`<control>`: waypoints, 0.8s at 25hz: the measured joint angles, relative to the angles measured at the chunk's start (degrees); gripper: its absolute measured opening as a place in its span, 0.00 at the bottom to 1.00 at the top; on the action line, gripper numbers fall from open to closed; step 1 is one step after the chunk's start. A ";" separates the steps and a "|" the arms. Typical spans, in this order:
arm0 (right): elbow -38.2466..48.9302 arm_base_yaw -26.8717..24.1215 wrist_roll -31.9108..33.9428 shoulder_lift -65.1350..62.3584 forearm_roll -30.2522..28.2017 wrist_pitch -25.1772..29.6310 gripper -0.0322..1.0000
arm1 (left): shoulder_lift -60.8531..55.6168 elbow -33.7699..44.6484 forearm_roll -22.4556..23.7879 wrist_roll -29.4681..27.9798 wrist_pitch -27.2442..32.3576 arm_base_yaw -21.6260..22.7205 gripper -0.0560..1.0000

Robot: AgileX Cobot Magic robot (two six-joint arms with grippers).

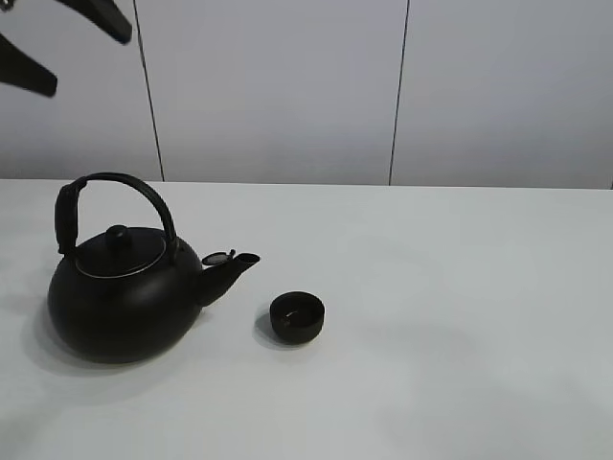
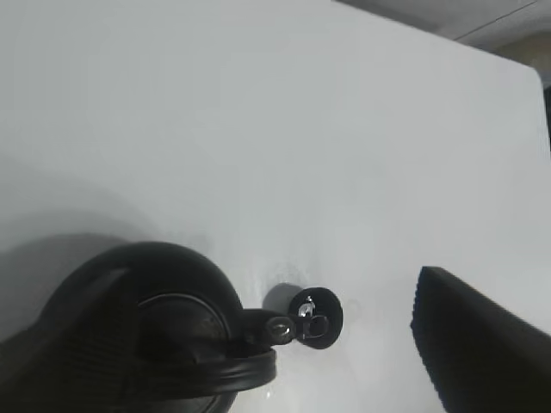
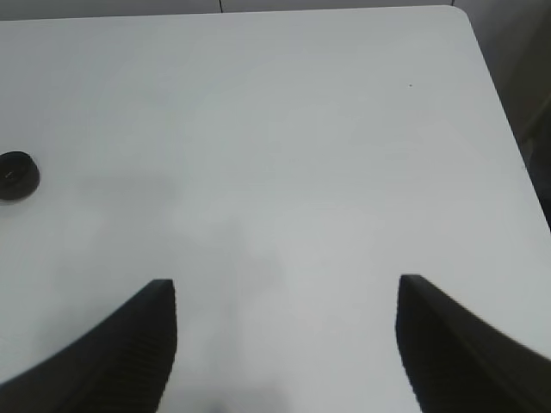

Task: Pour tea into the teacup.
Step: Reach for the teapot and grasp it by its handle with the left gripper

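Overhead, the left gripper hangs high at the far left of the exterior view. Its two black fingers are spread and hold nothing. The right gripper does not show in that view. Only its own wrist camera catches the right gripper, with fingers wide apart and empty above bare white table.

The left wrist view looks straight down on the kettle, and there the spout seems to overlap the cup. The exterior view shows a clear gap instead: the cup stands on the table just beside the spout tip, on its right, not touching it. The exterior view also shows the kettle's arched handle and knobbed lid, which are dark and blurred from the wrist.

The cup is small, round, matte black and has no handle. It stands upright with its mouth open, and is far smaller than the kettle. I cannot tell whether there is anything inside.

It lies well below the left gripper, to the right of it and nearer the camera. It is well apart from the right gripper, off toward the kettle's side.
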 joint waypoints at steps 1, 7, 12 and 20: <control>0.00 0.00 0.00 0.00 0.00 0.00 0.51 | -1.77 -0.01 0.05 1.09 -0.24 0.00 0.64; 0.00 0.00 0.00 0.00 0.00 0.00 0.51 | -16.31 -0.01 6.99 5.24 -3.30 0.00 0.64; 0.00 0.00 0.00 0.00 0.00 -0.15 0.51 | -25.92 0.28 17.77 5.57 -6.10 0.07 0.64; 0.00 0.00 0.00 0.00 0.00 -0.09 0.51 | -43.46 22.84 37.74 -4.99 -26.18 -3.83 0.64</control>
